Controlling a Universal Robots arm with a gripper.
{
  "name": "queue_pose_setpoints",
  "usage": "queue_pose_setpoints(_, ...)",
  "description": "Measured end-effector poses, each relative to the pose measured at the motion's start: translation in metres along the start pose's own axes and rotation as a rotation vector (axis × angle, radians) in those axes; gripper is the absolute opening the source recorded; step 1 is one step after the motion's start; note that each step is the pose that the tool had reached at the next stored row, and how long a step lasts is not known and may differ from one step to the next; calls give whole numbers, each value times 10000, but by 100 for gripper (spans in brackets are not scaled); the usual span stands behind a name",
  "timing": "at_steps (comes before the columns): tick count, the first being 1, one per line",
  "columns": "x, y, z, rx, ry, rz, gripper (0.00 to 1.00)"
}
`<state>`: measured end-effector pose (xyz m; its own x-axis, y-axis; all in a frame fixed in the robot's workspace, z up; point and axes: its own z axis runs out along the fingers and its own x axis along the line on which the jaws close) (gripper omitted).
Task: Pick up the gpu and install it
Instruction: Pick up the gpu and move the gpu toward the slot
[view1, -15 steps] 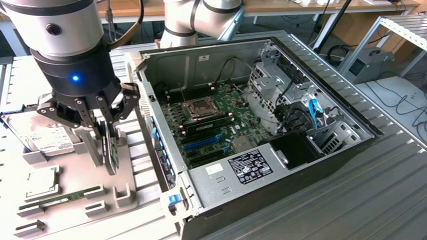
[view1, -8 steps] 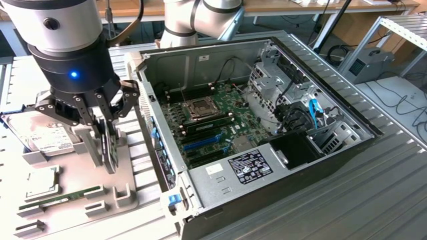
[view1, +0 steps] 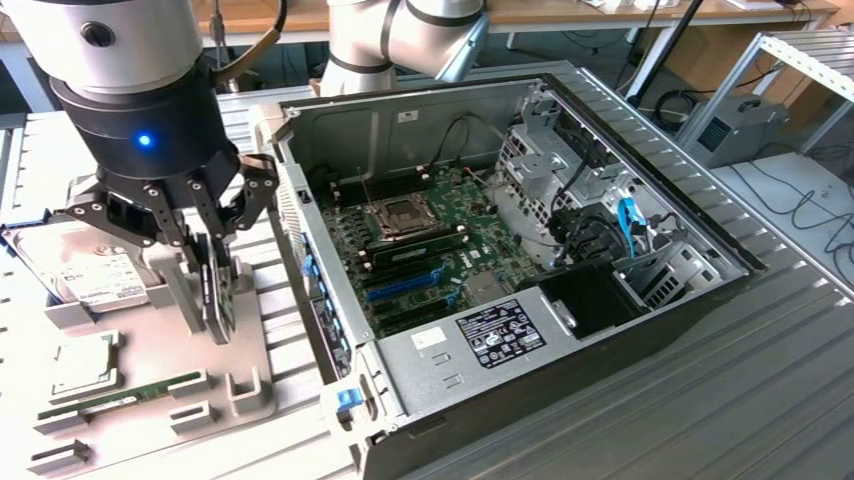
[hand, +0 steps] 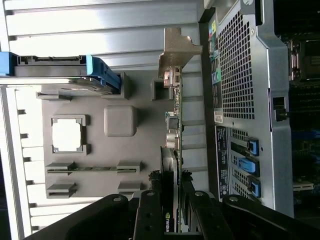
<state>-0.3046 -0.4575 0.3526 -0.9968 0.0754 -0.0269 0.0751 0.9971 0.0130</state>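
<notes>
The gpu (view1: 222, 318) is a thin black card held on edge above the grey tray (view1: 254, 385), just off the open computer case on the exterior view's left. My gripper (view1: 211, 288) hangs straight over it, one finger on each flat side, jaws closed against the card. In the wrist view the gpu (hand: 174, 135) runs edge-on away from my gripper (hand: 171, 216), ending in its silvery metal bracket (hand: 177, 50). The card's lower edge looks raised above the tray holder.
The tray carries a silver hard drive (view1: 80, 272), a square CPU (view1: 80, 365) and a green RAM stick (view1: 127, 393). The open case (view1: 674, 275) lies beside the tray, its motherboard showing blue slots (view1: 400, 287). Its perforated rear wall (hand: 245, 100) stands close to the card.
</notes>
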Motion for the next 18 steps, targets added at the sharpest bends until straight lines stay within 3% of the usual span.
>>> queue_pose_setpoints(18,-4,2,-134,-3,0,0,26)
